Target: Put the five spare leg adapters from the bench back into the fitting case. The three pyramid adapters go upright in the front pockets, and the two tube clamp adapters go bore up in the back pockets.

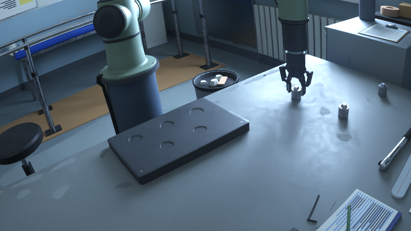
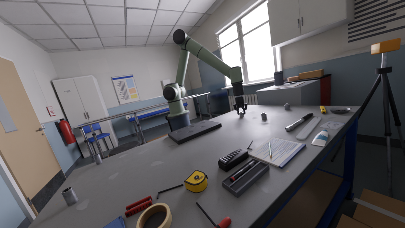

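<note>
Toward the window end of the grey bench, three pyramid adapters stand upright and apart: one [image 1: 296, 93] directly under my gripper, a second [image 1: 343, 111] to its right, and a third [image 1: 382, 89] farther right near the cabinet. The dark fitting case [image 1: 178, 138] lies flat near the arm's base, with five round pockets, all empty. Two tube clamp adapters stand at the bench's other end, one [image 2: 69, 196] near the corner and one [image 2: 98, 158] at the far edge. My gripper [image 1: 296, 85] hangs straight down around the top of the first pyramid adapter, open and holding nothing.
A black waste bin [image 1: 215, 82] with scraps stands on the floor beyond the bench edge. A torque wrench [image 1: 395, 150], a ruler, a hex key [image 1: 313, 209] and a printed pad [image 1: 362, 214] lie to the right of the case. The bench between case and adapters is bare.
</note>
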